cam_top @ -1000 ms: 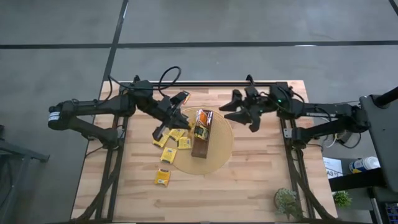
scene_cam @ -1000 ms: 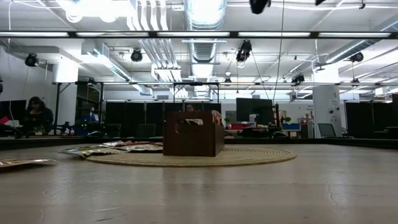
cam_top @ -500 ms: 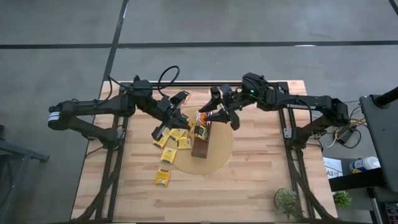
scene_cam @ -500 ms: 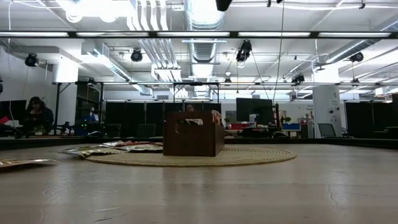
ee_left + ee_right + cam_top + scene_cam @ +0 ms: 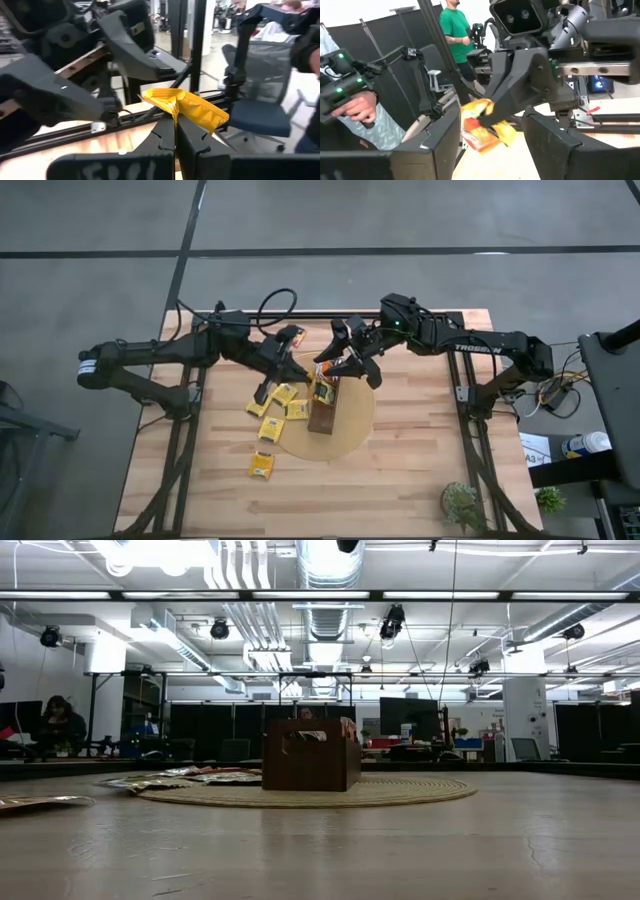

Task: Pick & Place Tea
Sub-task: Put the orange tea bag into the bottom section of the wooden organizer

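My left gripper point(image 5: 303, 366) hovers level over the far left rim of the round tan disc point(image 5: 350, 430), shut on a crumpled yellow-orange tea sachet point(image 5: 187, 106), also seen in the right wrist view point(image 5: 482, 127). My right gripper point(image 5: 338, 364) faces it from the table's right, open, with a finger point(image 5: 432, 142) standing on each side of the sachet and no touch visible. The long dark-brown tray point(image 5: 322, 412) stands on the disc with sachets in its far end. Several loose sachets point(image 5: 283, 402) lie flat on the table to the tray's left. My left gripper pinches the sachet's lower edge point(image 5: 174, 116) between its two shut fingers, at their free ends. The fingers come level from the table's left. The sachet sticks out past the fingertips, bent and creased, lifted clear of table and tray.
One sachet point(image 5: 261, 465) lies alone nearer the front left. A small plant point(image 5: 462, 502) stands at the near right corner. Beyond the table are a person in a green shirt point(image 5: 454, 27) and a hand point(image 5: 357, 107).
My right gripper has travelled toward the table's left, from the far right of the disc to just in front of my left gripper and its sachet, turning a little and staying open. The sachet stays lifted in my left gripper.
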Robot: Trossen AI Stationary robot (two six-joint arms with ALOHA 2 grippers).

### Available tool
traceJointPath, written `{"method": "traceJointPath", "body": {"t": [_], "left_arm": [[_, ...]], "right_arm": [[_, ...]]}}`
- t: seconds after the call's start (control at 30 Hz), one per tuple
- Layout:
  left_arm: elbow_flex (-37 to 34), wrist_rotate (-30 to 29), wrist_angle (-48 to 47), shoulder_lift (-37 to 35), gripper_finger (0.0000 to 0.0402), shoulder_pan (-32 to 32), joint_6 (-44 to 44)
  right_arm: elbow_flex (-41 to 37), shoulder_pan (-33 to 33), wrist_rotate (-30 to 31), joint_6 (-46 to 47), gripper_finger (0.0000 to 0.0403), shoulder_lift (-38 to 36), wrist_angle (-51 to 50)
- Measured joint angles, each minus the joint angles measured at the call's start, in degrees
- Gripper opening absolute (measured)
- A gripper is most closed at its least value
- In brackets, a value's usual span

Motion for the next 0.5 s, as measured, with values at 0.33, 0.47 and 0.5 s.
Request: {"method": "traceJointPath", "body": {"t": [0.33,0.47,0.5], "left_arm": [[0.00,-2.10,-0.13,0.00,0.0000,0.39,1.09],[0.00,-2.11,0.22,0.00,0.0000,0.61,1.17],[0.00,-2.16,0.52,0.00,0.0000,0.61,1.24]], "right_arm": [[-0.02,0.01,0.02,-0.04,0.0202,0.04,-0.40],[-0.02,0.01,0.01,-0.04,0.0193,0.04,-0.38],[-0.02,0.01,0.02,-0.04,0.0191,0.04,-0.38]]}}
